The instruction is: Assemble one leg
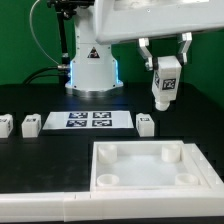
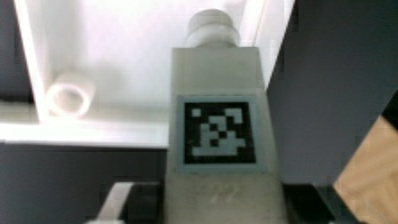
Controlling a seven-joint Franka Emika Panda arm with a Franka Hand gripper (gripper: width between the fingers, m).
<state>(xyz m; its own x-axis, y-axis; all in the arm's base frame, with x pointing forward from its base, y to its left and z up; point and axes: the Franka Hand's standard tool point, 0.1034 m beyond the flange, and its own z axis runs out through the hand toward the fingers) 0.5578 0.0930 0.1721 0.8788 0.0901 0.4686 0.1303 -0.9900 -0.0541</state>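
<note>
My gripper is shut on a white leg with a black-and-white tag on its side and holds it in the air, hanging down above the far right corner of the large white square panel. In the wrist view the leg fills the middle, its tag facing the camera and its round tip pointing away, with my dark fingers on both sides of it. A round corner socket of the panel shows beside the leg.
The marker board lies on the black table behind the panel. Three more small white legs stand in a row with it: two at the exterior view's left and one at its right. The robot base stands behind.
</note>
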